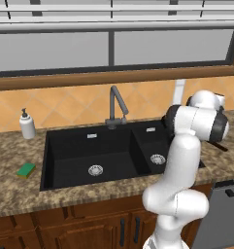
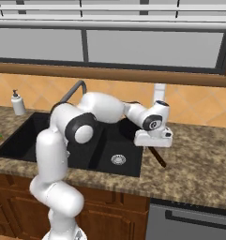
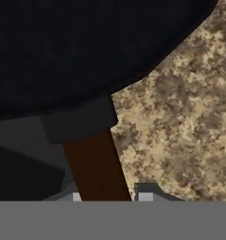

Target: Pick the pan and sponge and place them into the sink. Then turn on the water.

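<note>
Black and matte, the double-basin sink (image 1: 72, 151) sits in the speckled granite counter (image 1: 7, 187); a small green sponge (image 1: 26, 169) lies on the counter left of it. Right base view: the gripper (image 2: 153, 144) hangs over the counter right of the sink, at the thin brown handle (image 2: 158, 157). Hand view: the round black pan (image 3: 81, 51) rests on granite, fingertips (image 3: 145, 193) pinching its handle from both sides.

The sink (image 1: 70, 146) sits in the worktop (image 1: 11, 194), with the faucet (image 1: 116, 104) behind it at 12 o'clock. The sponge (image 1: 26, 169) lies at the sink's 9 o'clock, the soap dispenser (image 1: 26, 124) at 10 o'clock. The pan (image 3: 86, 51) rests on the worktop at the sink's 3 o'clock.
</note>
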Robot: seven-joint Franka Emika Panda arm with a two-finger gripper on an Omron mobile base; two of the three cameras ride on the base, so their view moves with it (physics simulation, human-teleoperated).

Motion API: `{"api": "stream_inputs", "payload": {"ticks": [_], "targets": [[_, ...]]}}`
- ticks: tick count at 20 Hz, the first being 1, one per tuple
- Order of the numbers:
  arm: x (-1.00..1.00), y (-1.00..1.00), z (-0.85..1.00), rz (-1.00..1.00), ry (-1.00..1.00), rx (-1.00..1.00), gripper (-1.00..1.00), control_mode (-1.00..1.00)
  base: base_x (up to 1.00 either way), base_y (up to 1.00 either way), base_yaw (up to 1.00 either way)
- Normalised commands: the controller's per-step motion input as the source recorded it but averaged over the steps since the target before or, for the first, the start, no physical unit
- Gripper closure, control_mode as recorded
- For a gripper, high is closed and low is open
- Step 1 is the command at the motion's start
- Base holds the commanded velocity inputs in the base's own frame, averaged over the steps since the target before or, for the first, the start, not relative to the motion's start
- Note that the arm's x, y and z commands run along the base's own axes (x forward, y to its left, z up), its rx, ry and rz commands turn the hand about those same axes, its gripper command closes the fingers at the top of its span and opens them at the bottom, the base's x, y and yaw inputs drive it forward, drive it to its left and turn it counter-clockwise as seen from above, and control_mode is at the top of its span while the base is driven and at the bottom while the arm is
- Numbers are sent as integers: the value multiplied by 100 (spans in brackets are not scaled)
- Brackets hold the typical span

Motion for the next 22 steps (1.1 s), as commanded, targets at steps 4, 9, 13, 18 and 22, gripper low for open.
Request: {"api": "stream_inputs", "payload": {"ticks": [4,9,13,18,22], "targets": [[-48,53,5,42,0,-2,100,-100,0,0,0],[-15,66,16,37,-14,0,100,-100,0,0,0],[-1,84,25,33,-12,0,100,-100,0,0,0],[-6,84,30,28,-6,0,100,-100,0,0,0],[-18,79,18,22,-6,-1,100,-100,0,0,0]]}}
